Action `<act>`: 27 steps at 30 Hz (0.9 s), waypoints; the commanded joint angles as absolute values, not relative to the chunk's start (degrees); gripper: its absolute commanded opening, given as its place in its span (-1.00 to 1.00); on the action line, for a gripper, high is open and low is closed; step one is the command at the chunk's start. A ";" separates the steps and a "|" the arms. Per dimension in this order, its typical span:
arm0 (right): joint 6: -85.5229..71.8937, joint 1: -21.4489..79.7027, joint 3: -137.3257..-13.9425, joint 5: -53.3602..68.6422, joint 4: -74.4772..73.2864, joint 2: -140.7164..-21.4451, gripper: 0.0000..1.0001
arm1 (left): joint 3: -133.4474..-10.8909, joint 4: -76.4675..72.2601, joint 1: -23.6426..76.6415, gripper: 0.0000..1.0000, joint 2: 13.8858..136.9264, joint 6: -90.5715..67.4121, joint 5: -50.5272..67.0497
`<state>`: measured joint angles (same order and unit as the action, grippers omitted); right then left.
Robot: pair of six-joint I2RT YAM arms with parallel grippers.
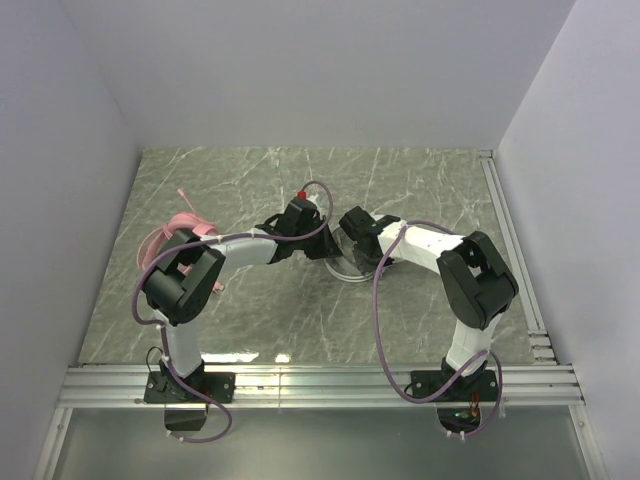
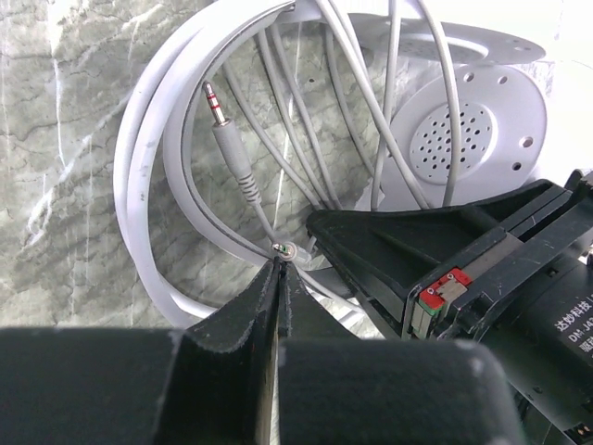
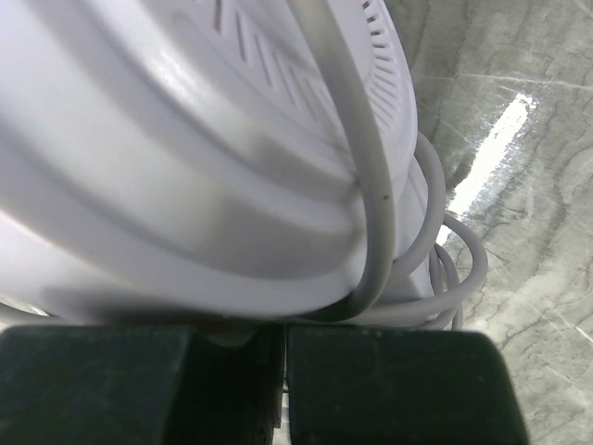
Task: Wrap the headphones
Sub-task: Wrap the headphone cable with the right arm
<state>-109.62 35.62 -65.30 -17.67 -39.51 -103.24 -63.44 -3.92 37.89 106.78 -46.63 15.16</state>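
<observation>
- From the top camera, the white headset [image 1: 346, 260] sits mid-table between my two claws. Both wrists cover most of it, so I can't read its outline there.
- The pink headset [image 1: 190, 226] lies well apart at the left side of the table. The left arm [image 1: 240, 250] hides part of it, leaving only a pink tangle of band and thin cord.
- The right wrist camera is so close that the white shell fills the frame and is cut off at three edges.
- The right gripper [image 3: 283, 371] has its dark fingers drawn together, with only a thin seam between them. The shell rests just above them, and I can't tell whether anything is pinched in the seam.
- The left gripper [image 2: 278, 271] is clenched on the pale cable [image 2: 262, 215], just behind the jack plug [image 2: 227, 130].
- The headset is smooth, glossy white plastic, with ribbed steps on the cup's outside. The earcup face [image 2: 460, 139] is a flat disc with a round patch of small holes.
- The cable is thin and rubbery. Several loops of it cross the band and the cup.
- The plug has a grey moulded sleeve and a metal tip with red rings.
- The plug's long axis runs diagonally in the left wrist view, with the tip pointing away from my fingers, up and to the left.
- The table [image 1: 420, 180] is grey-green marble-patterned and reflective.
</observation>
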 commanded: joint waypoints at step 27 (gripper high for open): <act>-105.38 37.44 -63.46 -26.98 -37.09 -97.39 -0.92 | -71.01 4.30 37.44 -0.53 112.32 -44.56 6.68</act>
<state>-106.94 36.75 -63.90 -22.31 -36.14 -101.41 -70.04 2.00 37.78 110.76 -46.28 10.41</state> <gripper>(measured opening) 0.036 0.238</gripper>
